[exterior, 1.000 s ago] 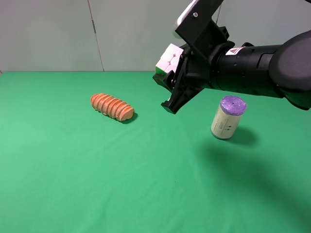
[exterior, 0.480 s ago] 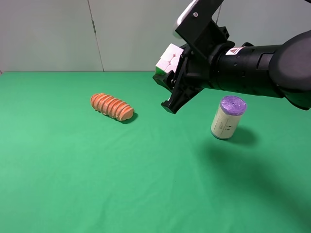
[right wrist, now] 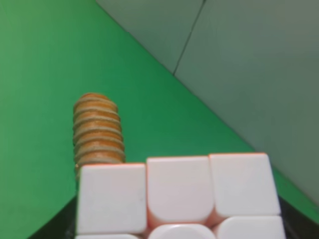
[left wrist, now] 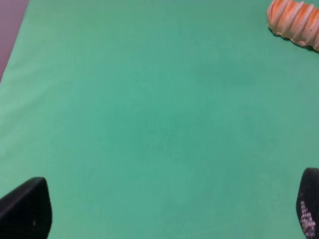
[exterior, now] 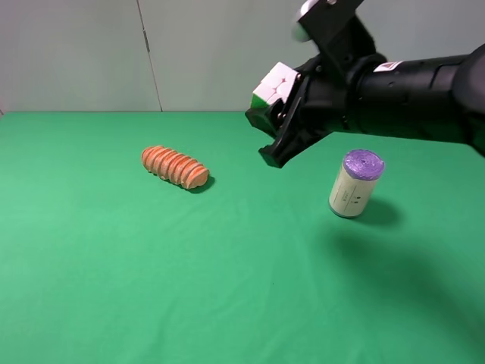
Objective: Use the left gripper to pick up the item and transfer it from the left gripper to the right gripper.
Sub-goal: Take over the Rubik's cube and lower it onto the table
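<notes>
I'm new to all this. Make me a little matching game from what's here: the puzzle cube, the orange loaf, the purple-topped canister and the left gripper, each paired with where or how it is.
Things
1. puzzle cube
2. orange loaf
3. purple-topped canister
4. left gripper

States
A. open, nothing between its jaws
B. standing on end on the green cloth
C. held in the air by the right gripper
D. lying on its side on the green cloth

Pairs: 1-C, 2-D, 3-B, 4-A
</notes>
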You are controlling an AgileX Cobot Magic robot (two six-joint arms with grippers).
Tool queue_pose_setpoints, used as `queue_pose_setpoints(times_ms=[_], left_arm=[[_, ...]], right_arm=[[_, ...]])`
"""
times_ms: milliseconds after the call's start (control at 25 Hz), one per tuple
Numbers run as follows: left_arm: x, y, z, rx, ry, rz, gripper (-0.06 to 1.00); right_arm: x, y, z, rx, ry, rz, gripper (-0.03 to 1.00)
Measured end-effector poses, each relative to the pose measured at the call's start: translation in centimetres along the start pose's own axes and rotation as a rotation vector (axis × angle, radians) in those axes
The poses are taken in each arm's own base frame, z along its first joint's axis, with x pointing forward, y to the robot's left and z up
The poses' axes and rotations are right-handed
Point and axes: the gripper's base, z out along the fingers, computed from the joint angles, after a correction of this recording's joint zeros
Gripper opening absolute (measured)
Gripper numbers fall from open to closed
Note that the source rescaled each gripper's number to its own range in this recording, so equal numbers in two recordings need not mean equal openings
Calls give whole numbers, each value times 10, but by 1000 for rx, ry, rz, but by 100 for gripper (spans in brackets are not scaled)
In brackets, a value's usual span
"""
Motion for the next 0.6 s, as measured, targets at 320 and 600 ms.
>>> queue_pose_setpoints(times_ms=[320, 600], left_arm=[[0, 0, 0, 0, 0, 0, 96], [0, 0, 0, 0, 0, 0, 96]], right_arm=[[18, -44, -17, 5, 79, 167, 0], [34, -77, -37, 39, 178, 281, 0]])
